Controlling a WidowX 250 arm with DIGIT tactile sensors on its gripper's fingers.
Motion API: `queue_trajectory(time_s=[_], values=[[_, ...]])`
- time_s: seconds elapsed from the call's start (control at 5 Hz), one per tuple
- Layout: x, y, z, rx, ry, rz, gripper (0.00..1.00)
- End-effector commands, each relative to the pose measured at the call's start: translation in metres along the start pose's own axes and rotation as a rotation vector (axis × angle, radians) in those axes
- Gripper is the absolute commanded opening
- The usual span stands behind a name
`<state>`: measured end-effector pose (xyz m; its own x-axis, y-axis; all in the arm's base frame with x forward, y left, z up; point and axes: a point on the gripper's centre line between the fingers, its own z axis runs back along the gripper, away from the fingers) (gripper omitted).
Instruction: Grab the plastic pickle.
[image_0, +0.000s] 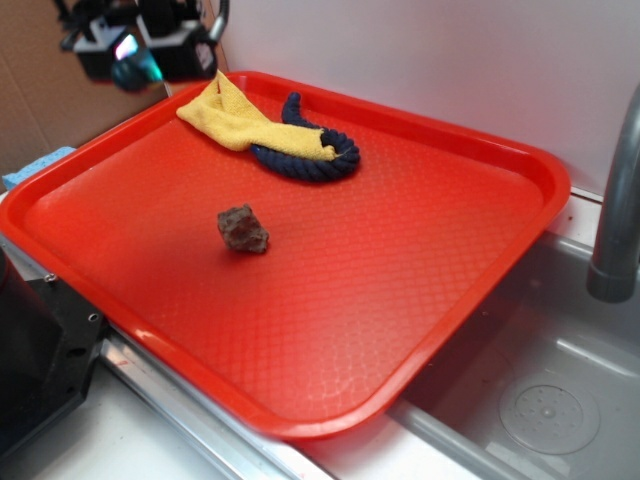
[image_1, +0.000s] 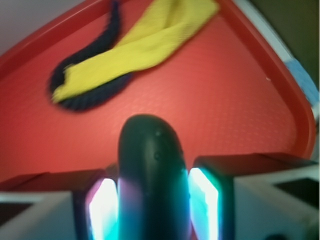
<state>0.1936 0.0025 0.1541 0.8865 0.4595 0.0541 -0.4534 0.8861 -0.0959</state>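
Observation:
My gripper (image_0: 133, 62) hangs high above the far left corner of the red tray (image_0: 420, 330), shut on the plastic pickle (image_0: 137, 70). In the wrist view the dark teal-green pickle (image_1: 152, 175) stands between the two glowing pads (image_1: 205, 202), pressed on both sides, its rounded end pointing at the tray (image_1: 210, 100) below. Only a small glossy teal part of the pickle shows in the exterior view, under the black gripper body.
A yellow cloth (image_0: 235, 115) lies over a navy rope ring (image_0: 310, 155) at the back of the tray. A brown rough chunk (image_0: 242, 229) sits near the tray's middle left. A sink basin (image_0: 550, 400) and grey faucet (image_0: 620, 200) are at right.

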Motion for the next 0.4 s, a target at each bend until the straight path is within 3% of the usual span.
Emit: queue_trajectory(time_s=[0.0,0.2], values=[[0.003,0.002,0.05,-0.061,-0.061,-0.058,0.0],[0.017,0.009,0.046,-0.031,-0.003,0.013,0.0]])
